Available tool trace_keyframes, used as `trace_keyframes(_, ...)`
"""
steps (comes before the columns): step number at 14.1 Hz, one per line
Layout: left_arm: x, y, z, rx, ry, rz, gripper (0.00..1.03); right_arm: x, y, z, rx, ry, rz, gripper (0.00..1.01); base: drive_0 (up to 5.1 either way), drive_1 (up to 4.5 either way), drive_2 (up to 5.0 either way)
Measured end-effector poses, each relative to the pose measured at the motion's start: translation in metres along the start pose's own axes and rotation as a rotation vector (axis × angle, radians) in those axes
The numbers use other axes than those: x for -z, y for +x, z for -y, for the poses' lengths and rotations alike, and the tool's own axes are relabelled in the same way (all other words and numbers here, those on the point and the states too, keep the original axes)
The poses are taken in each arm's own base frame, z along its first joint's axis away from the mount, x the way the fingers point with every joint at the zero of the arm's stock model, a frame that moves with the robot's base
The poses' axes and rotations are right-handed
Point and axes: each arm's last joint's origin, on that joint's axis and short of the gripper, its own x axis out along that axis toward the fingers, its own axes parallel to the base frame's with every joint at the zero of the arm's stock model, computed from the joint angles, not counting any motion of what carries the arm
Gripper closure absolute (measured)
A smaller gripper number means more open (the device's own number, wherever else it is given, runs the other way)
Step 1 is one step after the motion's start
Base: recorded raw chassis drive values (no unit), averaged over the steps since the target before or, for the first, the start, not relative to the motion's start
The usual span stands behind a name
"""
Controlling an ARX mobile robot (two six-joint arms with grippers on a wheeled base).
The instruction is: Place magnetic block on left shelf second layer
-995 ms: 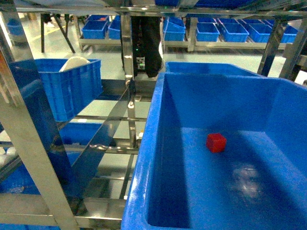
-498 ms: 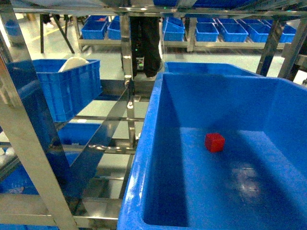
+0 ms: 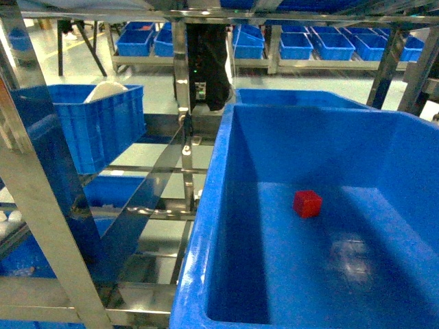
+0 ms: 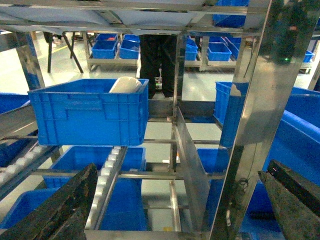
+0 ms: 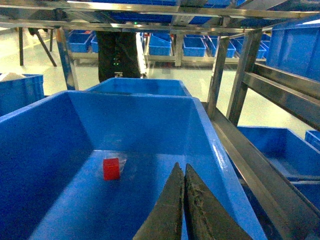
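The right gripper (image 5: 182, 172) hovered with its two fingers pressed together and holding nothing, over the near right part of the large blue crate (image 5: 210, 135), its tips just right of and nearer than the magnetic block (image 5: 111, 168). The red cube (image 3: 307, 203) lay alone on the crate's floor, toward the far wall. On the left, the left gripper (image 4: 175, 200) stood with fingers spread wide apart before a steel upright (image 4: 252, 120). Beyond it, on the left shelf second layer (image 4: 107, 172), a ribbed blue crate (image 4: 90, 112) held a white object (image 4: 125, 84).
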Motion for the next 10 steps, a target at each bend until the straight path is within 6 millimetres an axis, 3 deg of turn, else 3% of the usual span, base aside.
trace_keyframes(1, 0.000, 0.000, 0.000, 0.000, 0.000, 0.000, 0.05, 0.008, -0.009, 0.000, 0.000, 0.000, 0.005, 0.99, 0.0, 0.00, 0.0)
trace_keyframes(10, 0.000, 0.000, 0.000, 0.000, 0.000, 0.000, 0.05, 0.006, -0.025, 0.000, 0.000, 0.000, 0.020, 0.99, 0.0, 0.00, 0.0)
